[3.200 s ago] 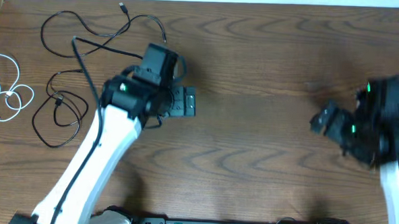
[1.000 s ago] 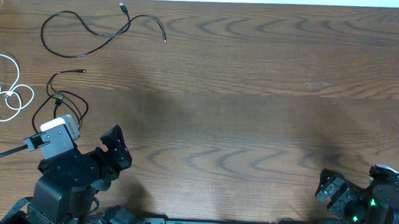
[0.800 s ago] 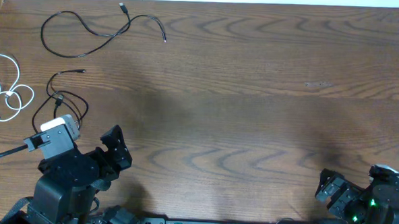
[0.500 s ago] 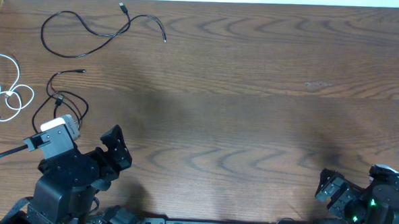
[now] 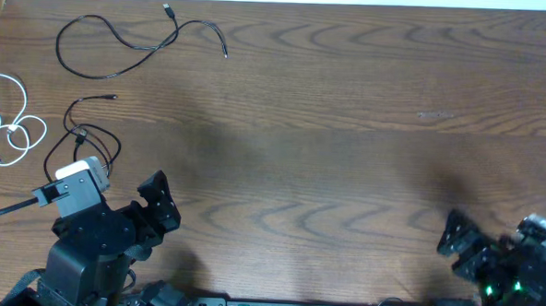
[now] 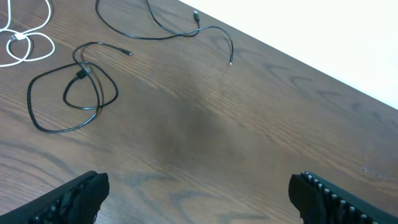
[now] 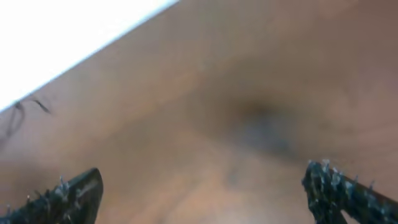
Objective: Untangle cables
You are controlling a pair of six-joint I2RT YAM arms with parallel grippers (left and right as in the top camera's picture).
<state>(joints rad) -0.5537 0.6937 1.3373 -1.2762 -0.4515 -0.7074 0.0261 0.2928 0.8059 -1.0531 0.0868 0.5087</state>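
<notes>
The cables [image 5: 69, 116] all lie on the wooden table [image 5: 348, 129], clear of the left gripper [image 6: 198, 200], whose jaws stand wide and empty. Nearest that gripper is the coiled black cable [image 6: 81, 73], further off to its left the looped white cable [image 5: 13, 132], and farthest from it the long black cable [image 5: 205, 23]. The right gripper [image 7: 205, 193], likewise wide and empty, sits well apart from the left gripper.

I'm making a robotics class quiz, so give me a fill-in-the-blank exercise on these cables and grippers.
On the table, the white cable lies near the ____ edge.
Apart from it lie ____ black ones: the looped black cable and the long black cable.
The left gripper and right gripper both stand ____.
Missing: left; two; open.
</notes>
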